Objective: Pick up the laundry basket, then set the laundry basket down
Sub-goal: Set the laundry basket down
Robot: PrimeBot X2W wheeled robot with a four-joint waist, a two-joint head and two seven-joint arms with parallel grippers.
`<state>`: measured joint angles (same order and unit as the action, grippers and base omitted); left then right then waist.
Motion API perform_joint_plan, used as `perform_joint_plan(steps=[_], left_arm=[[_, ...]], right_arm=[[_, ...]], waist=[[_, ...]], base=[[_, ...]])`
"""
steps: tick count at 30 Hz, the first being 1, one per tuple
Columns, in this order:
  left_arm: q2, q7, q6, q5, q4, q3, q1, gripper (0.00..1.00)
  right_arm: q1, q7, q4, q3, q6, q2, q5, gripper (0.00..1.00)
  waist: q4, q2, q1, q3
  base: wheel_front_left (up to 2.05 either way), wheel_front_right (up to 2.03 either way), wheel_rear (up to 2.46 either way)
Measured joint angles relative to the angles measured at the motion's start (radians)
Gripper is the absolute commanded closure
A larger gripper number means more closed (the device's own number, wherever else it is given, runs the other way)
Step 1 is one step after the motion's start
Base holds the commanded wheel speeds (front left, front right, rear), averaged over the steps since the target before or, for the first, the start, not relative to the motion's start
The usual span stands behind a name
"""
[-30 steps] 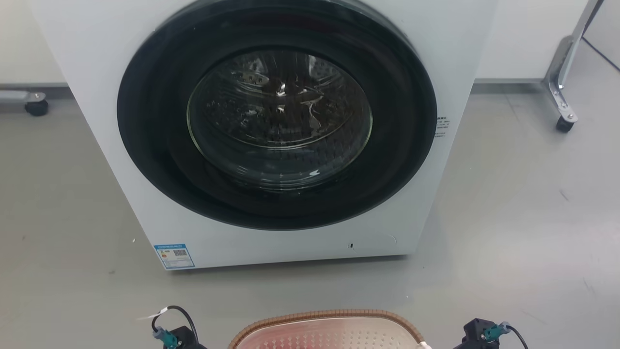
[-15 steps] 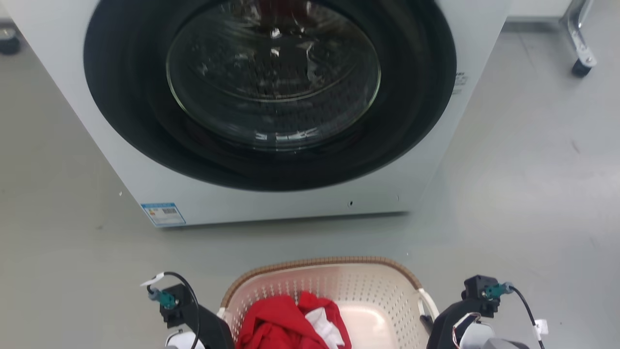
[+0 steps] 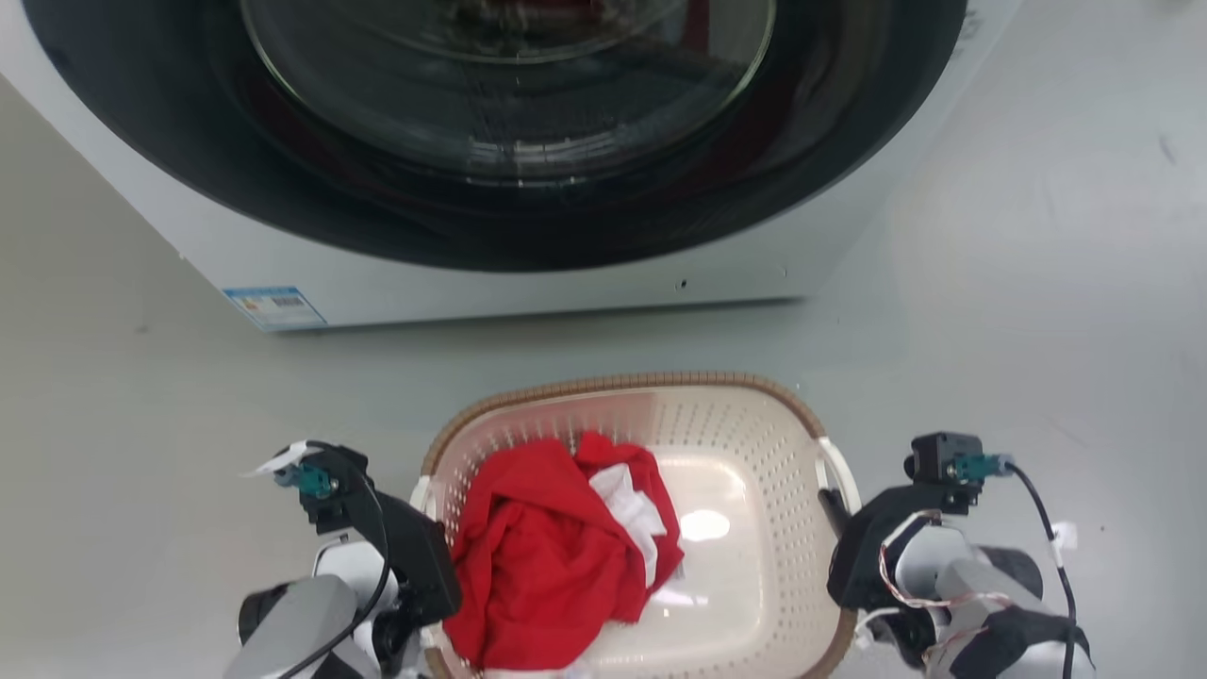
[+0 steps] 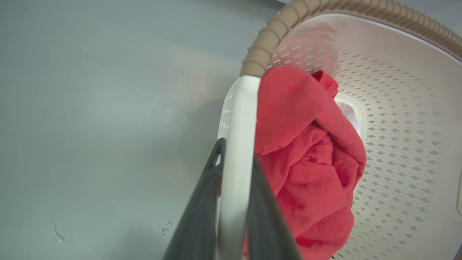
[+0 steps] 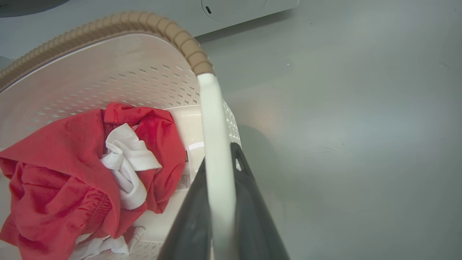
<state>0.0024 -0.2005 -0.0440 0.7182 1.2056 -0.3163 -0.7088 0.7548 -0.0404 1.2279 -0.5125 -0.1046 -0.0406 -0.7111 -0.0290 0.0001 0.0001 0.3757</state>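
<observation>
Left gripper (image 4: 236, 155): fingers clamped on the white left handle (image 4: 240, 115), at 9 o'clock on the laundry basket (image 3: 622, 382). Right gripper (image 5: 221, 155): fingers clamped on the right handle (image 5: 211, 108), at 3 o'clock. The basket sits between both grippers, equally near each. The grip axis runs 9 to 3, so any lowering likely requires matched arm heights. A red garment (image 3: 547, 538) lies toward 9 o'clock inside. The washer (image 3: 566, 283) stands near at 12 o'clock.
</observation>
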Motion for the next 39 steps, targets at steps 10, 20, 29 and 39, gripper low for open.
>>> perform_joint_plan(steps=[10,20,29,39], left_arm=[[0.005,0.055,0.015,-0.035,-0.021,-0.011,-0.091,1.00],[0.008,0.123,0.035,-0.051,-0.027,-0.016,-0.170,1.00],[0.025,0.187,0.047,-0.070,-0.029,-0.024,-0.229,1.00],[0.030,0.233,0.047,-0.096,-0.026,-0.031,-0.277,1.00]], right_arm=[[0.089,0.061,-0.021,-0.007,0.003,-0.014,0.023,1.00],[0.173,0.108,-0.029,-0.024,0.009,-0.021,0.041,1.00],[0.237,0.148,-0.031,-0.035,0.012,-0.018,0.063,1.00],[0.284,0.179,-0.024,-0.030,0.021,-0.016,0.069,1.00]], waist=[[-0.002,0.0001,0.0000,0.142],[0.006,0.0001,0.0000,0.265],[0.007,0.0000,-0.0001,0.359],[-0.002,0.0000,0.0000,0.429]], base=[[0.00,0.00,0.00],[0.00,0.00,0.00],[0.00,0.00,0.00],[0.00,0.00,0.00]])
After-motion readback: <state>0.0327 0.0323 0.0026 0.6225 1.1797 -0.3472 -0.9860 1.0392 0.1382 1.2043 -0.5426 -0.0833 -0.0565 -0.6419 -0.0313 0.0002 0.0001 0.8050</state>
